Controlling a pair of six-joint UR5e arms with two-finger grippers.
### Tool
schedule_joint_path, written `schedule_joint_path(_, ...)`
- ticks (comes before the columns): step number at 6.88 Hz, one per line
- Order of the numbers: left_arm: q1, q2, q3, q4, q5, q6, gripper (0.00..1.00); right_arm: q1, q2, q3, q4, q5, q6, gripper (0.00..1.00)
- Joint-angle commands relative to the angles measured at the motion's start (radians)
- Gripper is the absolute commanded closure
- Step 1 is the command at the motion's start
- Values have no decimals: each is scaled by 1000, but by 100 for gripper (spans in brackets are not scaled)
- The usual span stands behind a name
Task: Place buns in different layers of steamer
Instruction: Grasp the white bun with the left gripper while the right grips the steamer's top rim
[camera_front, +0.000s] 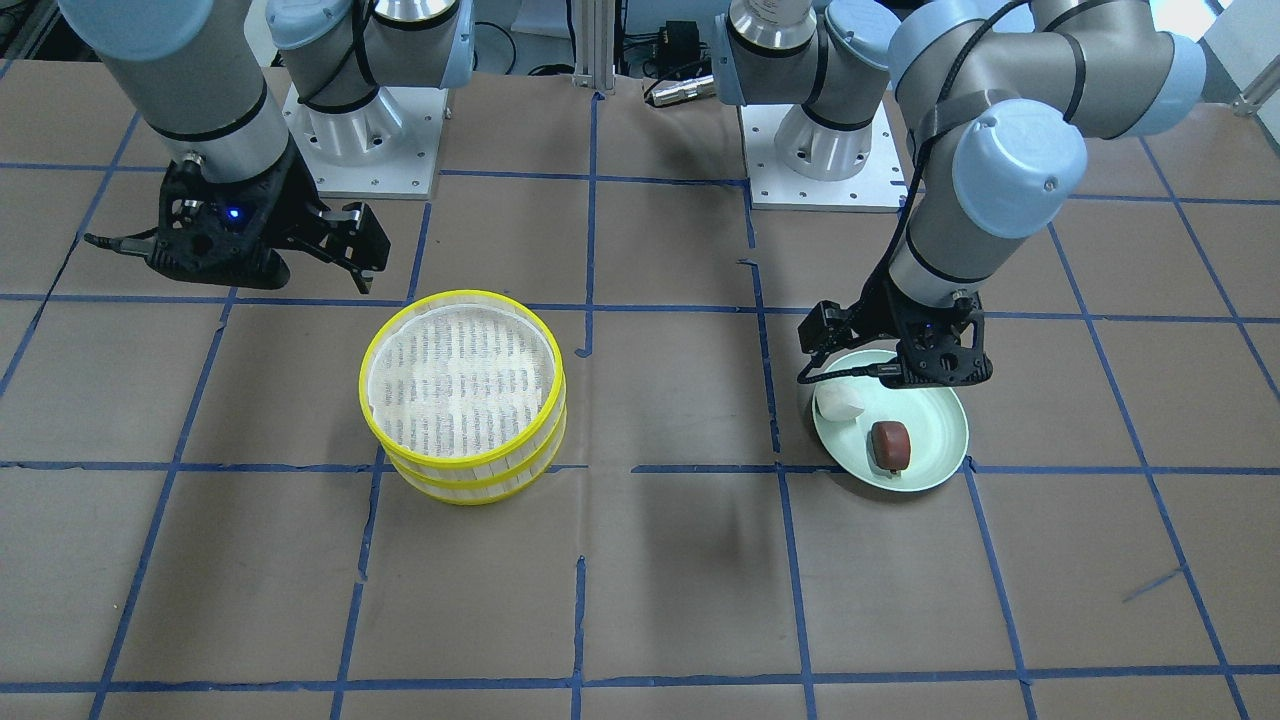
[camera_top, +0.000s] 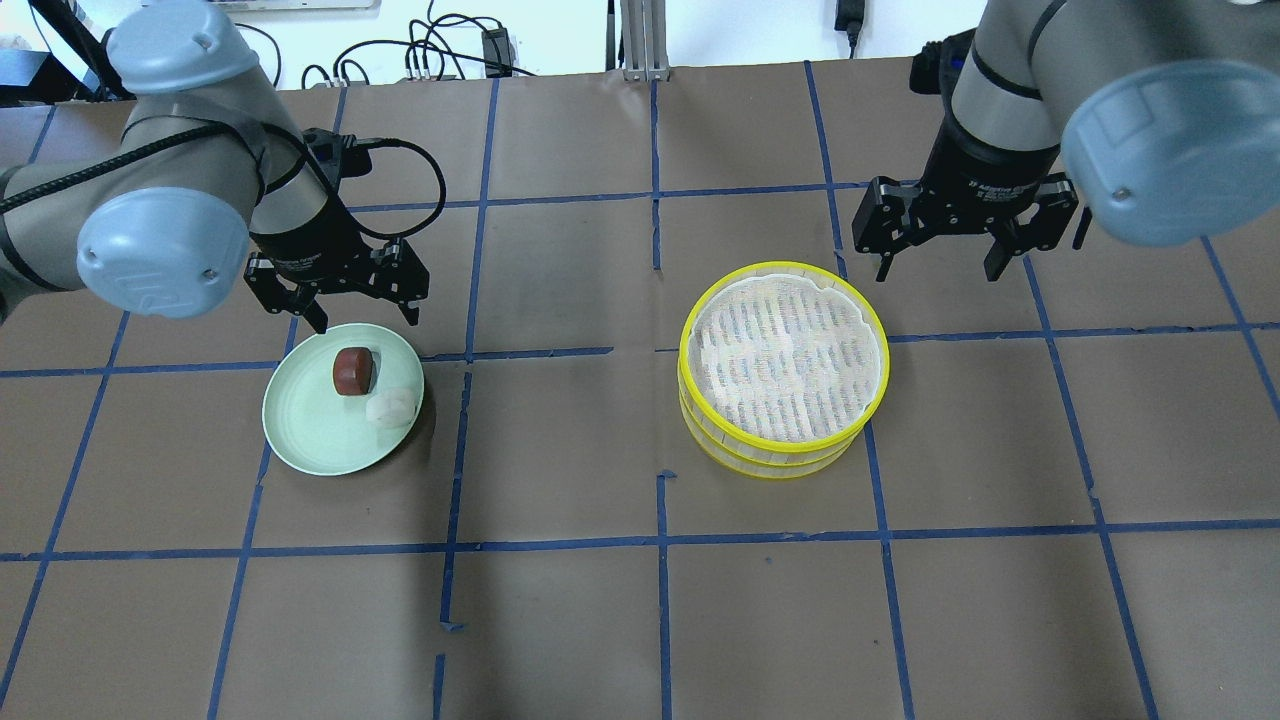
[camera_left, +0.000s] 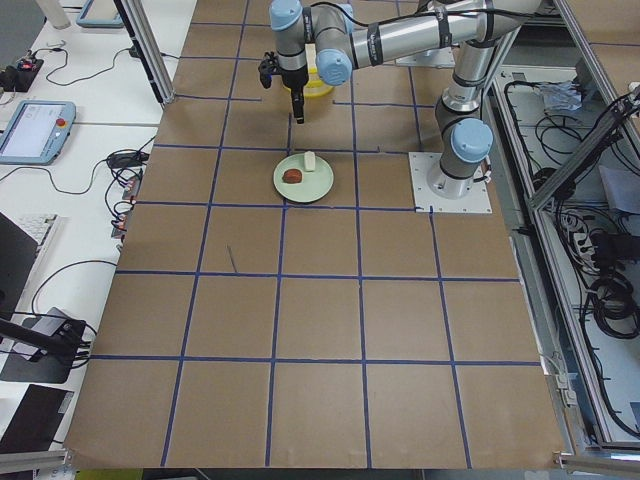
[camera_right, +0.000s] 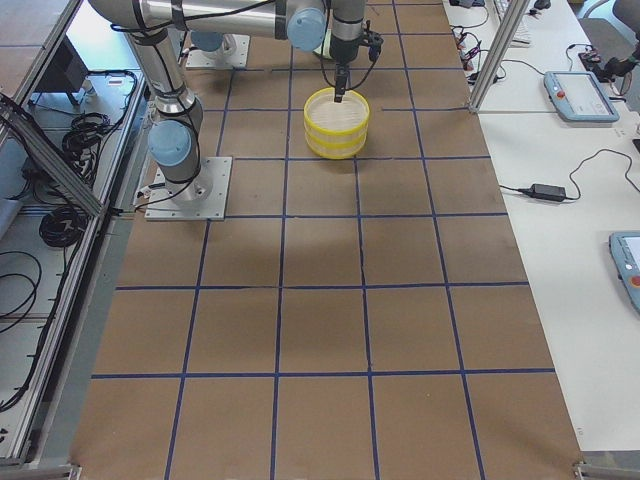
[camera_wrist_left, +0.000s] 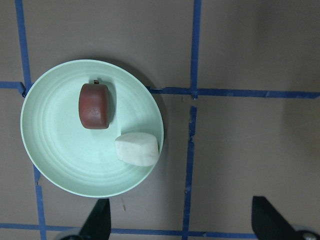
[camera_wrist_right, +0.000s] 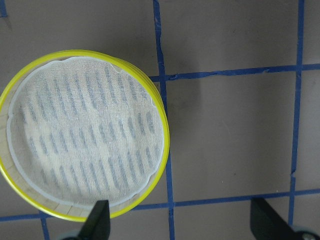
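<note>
The white bun and the reddish-brown bun lie side by side on a pale green plate. My left gripper is open and empty, above the plate's far edge. The two steamer layers are stacked, with the top liner bare. My right gripper is open and empty, high above the stack's right edge.
The brown table cover carries a grid of blue tape lines. The arm bases stand on white plates at the robot's side. Cables lie beyond the table's far edge.
</note>
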Motion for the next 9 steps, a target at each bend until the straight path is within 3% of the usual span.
schedule_joint_path(1,11,-83,-21,79,5,4,6,-1,14,137,-172,-2,-4,0)
schedule_joint_path(4,11,-179,-137,236,28,-8,15,0,42,158,-181,-2,-4,0)
schedule_joint_path(6,11,-180,-165,226,34,-8,20,0,90,162,-196,1,-1,1)
schedule_joint_path(8,11,-173,-148,209,34,1,28,0,100,166,-200,0,1,37)
schedule_joint_path(9,11,-165,-148,207,36,1,29,0,111,166,-198,0,3,47)
